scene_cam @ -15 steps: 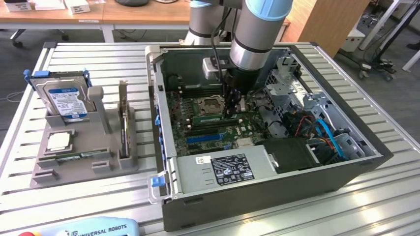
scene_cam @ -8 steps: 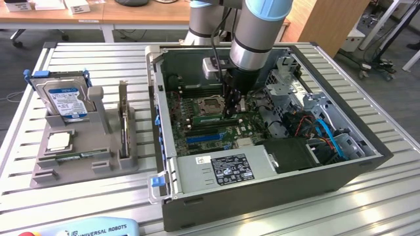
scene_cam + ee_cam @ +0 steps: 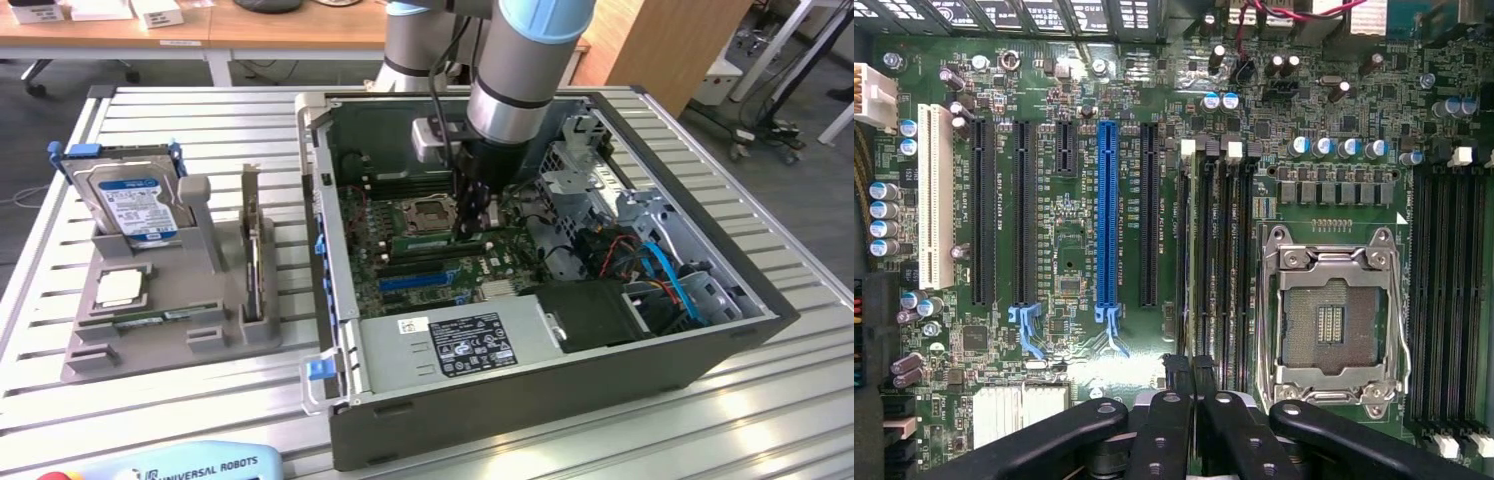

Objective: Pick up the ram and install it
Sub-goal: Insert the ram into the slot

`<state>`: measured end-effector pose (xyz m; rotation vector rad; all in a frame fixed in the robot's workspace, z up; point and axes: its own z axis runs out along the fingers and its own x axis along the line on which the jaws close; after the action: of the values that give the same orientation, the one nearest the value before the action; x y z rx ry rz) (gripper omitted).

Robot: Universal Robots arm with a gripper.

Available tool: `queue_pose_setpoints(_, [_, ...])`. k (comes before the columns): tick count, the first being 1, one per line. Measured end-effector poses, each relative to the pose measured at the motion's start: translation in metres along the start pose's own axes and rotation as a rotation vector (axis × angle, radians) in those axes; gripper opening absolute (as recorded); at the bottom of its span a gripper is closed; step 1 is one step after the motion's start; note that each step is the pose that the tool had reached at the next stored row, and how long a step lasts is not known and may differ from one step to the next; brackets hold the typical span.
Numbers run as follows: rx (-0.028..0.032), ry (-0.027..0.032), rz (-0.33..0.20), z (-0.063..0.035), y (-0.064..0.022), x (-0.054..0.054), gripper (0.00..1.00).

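The arm [image 3: 514,90] reaches straight down, its gripper [image 3: 470,228] vertical, jaws closed together.

one hard drive [image 3: 131,205], one processor [image 3: 120,288], one case [image 3: 534,400].

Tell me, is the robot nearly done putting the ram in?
Nearly. Done: the ram is inside the computer case. In hand: the shut pincer seems to hold it down at the memory slots beside the processor socket. Left: clicking it in; I cannot tell if that has happened.

We read "UNIVERSAL ROBOTS" on the light-blue pendant [image 3: 200,465]; the power supply label [image 3: 467,345] and hard drive label [image 3: 134,205] seem too small to read.
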<state>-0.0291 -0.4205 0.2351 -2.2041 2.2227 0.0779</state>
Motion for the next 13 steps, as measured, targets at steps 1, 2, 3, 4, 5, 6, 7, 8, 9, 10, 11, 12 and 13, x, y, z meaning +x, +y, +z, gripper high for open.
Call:
queue_pose_setpoints(1, [0.0001, -0.0003, 0.000, 0.0002, 0.0000, 0.0005, 0.11])
queue_pose_setpoints(2, [0.0000, -0.0001, 0.000, 0.0001, 0.0000, 0.0011, 0.11])
queue_pose_setpoints(3, [0.0000, 0.0000, 0.000, 0.0003, 0.0000, 0.0012, 0.11])
queue_pose_setpoints(4, [0.0000, -0.0002, 0.000, 0.0009, 0.0000, 0.0012, 0.11])
queue_pose_setpoints(5, [0.0000, 0.0000, 0.000, 0.0012, 0.0000, 0.0012, 0.11])
queue_pose_setpoints(6, [-0.0001, 0.0002, 0.000, 0.0013, 0.0000, 0.0013, 0.11])
queue_pose_setpoints(7, [-0.0001, 0.0002, 0.000, 0.0013, 0.0000, 0.0013, 0.11])
queue_pose_setpoints(8, [-0.0001, 0.0002, 0.000, 0.0013, 0.0000, 0.0013, 0.11])
queue_pose_setpoints(9, [0.0000, 0.0000, 0.000, 0.0014, -0.0001, 0.0012, 0.11])
queue_pose_setpoints(10, [0.0000, 0.0000, 0.000, 0.0015, -0.0001, 0.0012, 0.11])
queue_pose_setpoints(11, [0.0002, -0.0005, 0.000, 0.0021, -0.0001, 0.0012, 0.11])
queue_pose_setpoints(12, [0.0001, -0.0002, 0.000, 0.0022, -0.0001, 0.0012, 0.11])
queue_pose_setpoints(13, [0.0000, -0.0001, 0.000, 0.0021, -0.0001, 0.0012, 0.11])
